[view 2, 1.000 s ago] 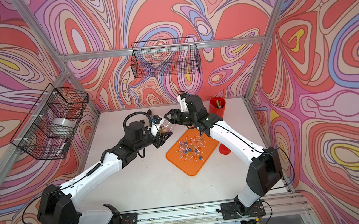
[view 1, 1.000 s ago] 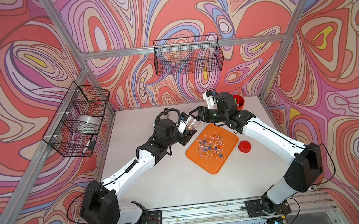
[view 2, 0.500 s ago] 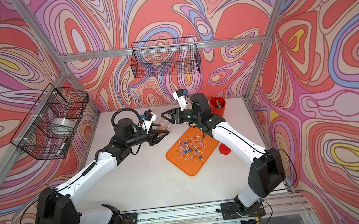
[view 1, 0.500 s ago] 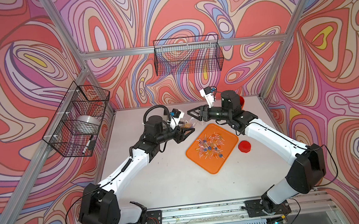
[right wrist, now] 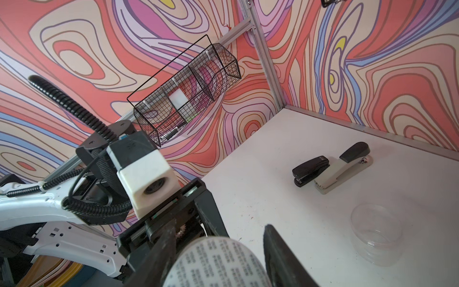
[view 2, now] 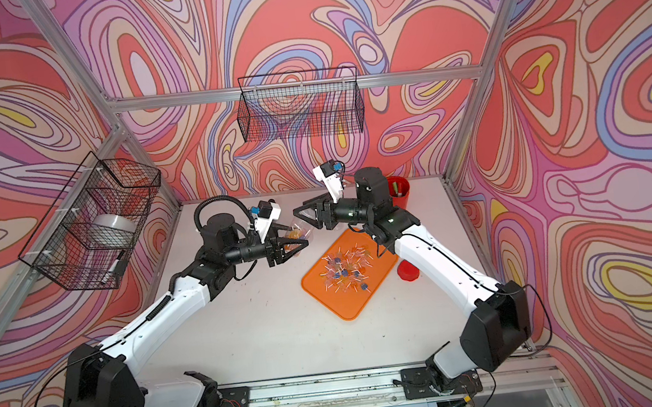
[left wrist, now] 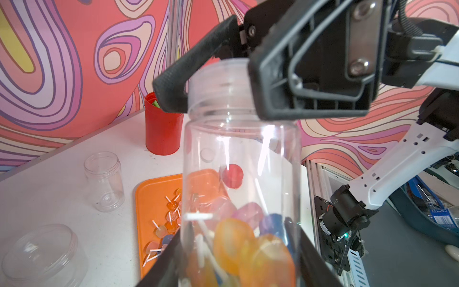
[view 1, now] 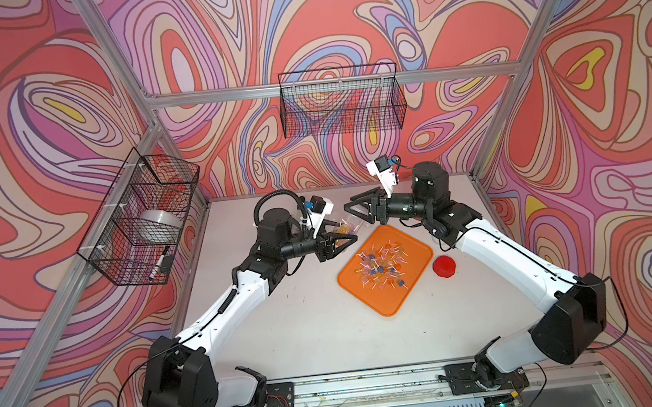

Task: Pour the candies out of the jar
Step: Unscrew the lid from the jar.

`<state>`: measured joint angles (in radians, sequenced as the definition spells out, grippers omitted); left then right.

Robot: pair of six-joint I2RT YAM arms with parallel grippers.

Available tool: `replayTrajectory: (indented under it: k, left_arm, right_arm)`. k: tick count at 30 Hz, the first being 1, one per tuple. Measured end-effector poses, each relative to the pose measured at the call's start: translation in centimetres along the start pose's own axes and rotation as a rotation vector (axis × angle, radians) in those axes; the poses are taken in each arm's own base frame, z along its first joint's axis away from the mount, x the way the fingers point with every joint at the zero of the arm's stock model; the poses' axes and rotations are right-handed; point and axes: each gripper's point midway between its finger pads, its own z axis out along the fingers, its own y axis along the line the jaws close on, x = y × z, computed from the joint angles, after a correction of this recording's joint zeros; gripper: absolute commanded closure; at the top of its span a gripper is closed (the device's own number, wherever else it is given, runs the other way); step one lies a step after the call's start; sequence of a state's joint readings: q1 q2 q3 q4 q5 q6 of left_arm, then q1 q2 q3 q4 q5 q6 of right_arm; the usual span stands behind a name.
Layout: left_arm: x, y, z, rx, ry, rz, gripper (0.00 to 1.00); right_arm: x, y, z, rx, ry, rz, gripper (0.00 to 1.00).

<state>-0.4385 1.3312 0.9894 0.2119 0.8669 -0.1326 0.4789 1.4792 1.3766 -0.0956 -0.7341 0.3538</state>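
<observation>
A clear jar (view 1: 344, 227) (view 2: 299, 235) (left wrist: 238, 159) is held above the table left of the tray, and my left gripper (view 1: 342, 240) (view 2: 294, 250) (left wrist: 239, 233) is shut on its body. Orange, pink and blue candies (left wrist: 233, 243) lie inside it. A white printed seal (right wrist: 218, 263) covers its mouth. My right gripper (view 1: 351, 206) (view 2: 301, 215) (left wrist: 218, 99) (right wrist: 218, 231) straddles the neck closely, but I cannot see whether it presses. More candies (view 1: 381, 266) (view 2: 345, 272) lie scattered on the orange tray (view 1: 391, 304) (view 2: 346, 308).
A red lid (view 1: 444, 267) (view 2: 407, 271) lies right of the tray. A red cup (view 2: 398, 191) (left wrist: 161, 129) stands at the back. Two empty clear jars (left wrist: 104, 181) (left wrist: 42, 253) and two staplers (right wrist: 310, 170) (right wrist: 342, 171) sit on the table. Wire baskets (view 1: 341, 101) (view 1: 138, 218) hang on the walls.
My left arm has risen a little, still holding the jar. The right gripper has stayed at the jar's mouth while its arm stretched out a little.
</observation>
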Motion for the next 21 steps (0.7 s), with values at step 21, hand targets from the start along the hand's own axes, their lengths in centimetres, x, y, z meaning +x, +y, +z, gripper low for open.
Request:
replayTrajectory:
  k: [21]
  left_arm:
    - [2.0,2.6,2.1,-0.344,0.103,0.182,1.00]
  right_arm:
    - [-1.1,-6.3,-1.0,0.322,-0.085,0.318,0.13]
